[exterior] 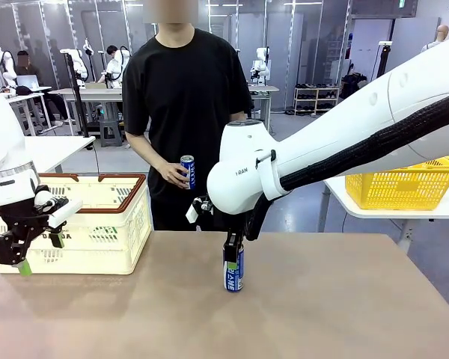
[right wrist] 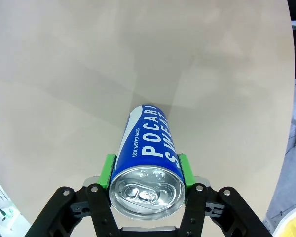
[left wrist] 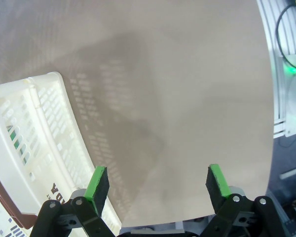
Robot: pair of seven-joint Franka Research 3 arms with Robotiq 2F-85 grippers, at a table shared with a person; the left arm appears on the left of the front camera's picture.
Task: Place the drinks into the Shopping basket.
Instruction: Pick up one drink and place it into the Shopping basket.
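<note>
A slim blue-and-white can (exterior: 233,272) (right wrist: 147,153) stands upright on the table's middle. My right gripper (exterior: 233,251) (right wrist: 146,170) comes down over its silver top, green pads pressed on both sides of it. The person at the far side holds a second blue-and-white can (exterior: 188,171) in one hand at waist height. The cream-white Shopping basket (exterior: 105,224) (left wrist: 34,128) with a brown rim sits at the table's left. My left gripper (exterior: 36,250) (left wrist: 158,185) hangs open in front of the basket's near wall, with only bare table between its fingers.
A yellow mesh basket (exterior: 404,183) rests on a separate white table at the right. The tan tabletop (exterior: 322,314) stretches wide to the right and front of the can. Its edge (left wrist: 271,98) runs down the right of the left wrist view.
</note>
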